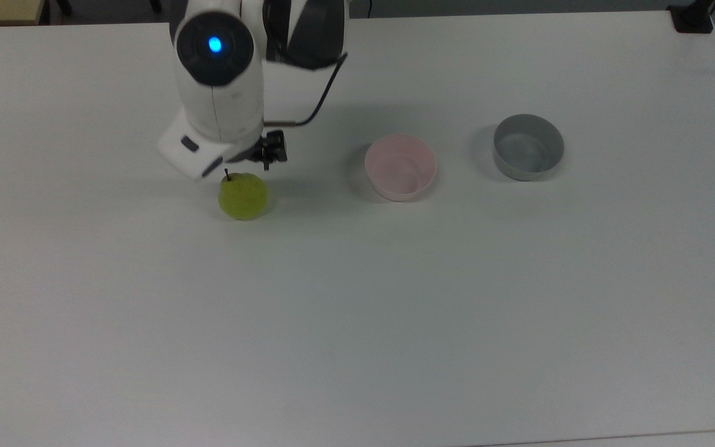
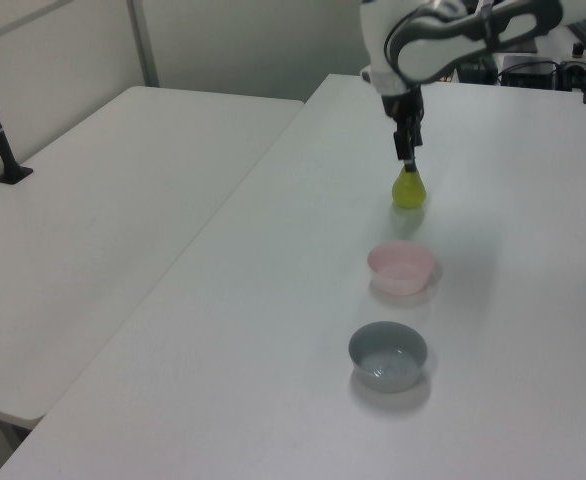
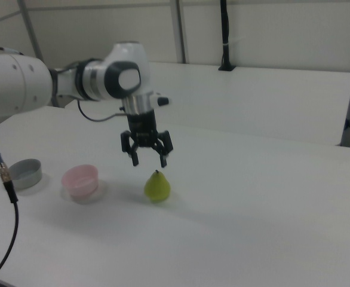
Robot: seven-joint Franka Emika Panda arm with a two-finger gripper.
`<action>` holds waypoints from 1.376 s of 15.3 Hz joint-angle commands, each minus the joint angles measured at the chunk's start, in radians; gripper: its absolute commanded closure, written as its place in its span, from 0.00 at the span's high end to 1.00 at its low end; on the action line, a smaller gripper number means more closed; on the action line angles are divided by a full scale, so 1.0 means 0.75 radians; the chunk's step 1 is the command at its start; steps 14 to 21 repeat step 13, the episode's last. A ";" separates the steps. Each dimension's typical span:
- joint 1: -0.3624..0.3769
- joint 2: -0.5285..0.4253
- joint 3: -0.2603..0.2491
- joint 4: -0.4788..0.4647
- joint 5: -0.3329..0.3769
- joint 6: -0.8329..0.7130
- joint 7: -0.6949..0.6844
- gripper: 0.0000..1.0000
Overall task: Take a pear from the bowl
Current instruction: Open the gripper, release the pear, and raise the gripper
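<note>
Already out of the bowl [image 1: 400,167] — top view: we see the pear [image 1: 243,195] standing on the table [image 1: 395,310] | left view: gripper [image 2: 406,152] above it | right view: fingers spread, clear of the pear — put-down done, seemingly.

Gripper [image 1: 247,162]: in the top view the arm's white wrist housing covers most of it.
Arm [image 1: 258,37]: cut off by the top view's upper edge; cut by the right view's left edge.
Surface [image 1: 357,310]: near corners run past the top view's lower edge.
Grey bowl [image 3: 24,172]: a dark cable hangs just beside it in the right view.
</note>
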 commanded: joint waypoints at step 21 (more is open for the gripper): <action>-0.071 -0.323 -0.004 0.006 0.007 -0.211 0.262 1.00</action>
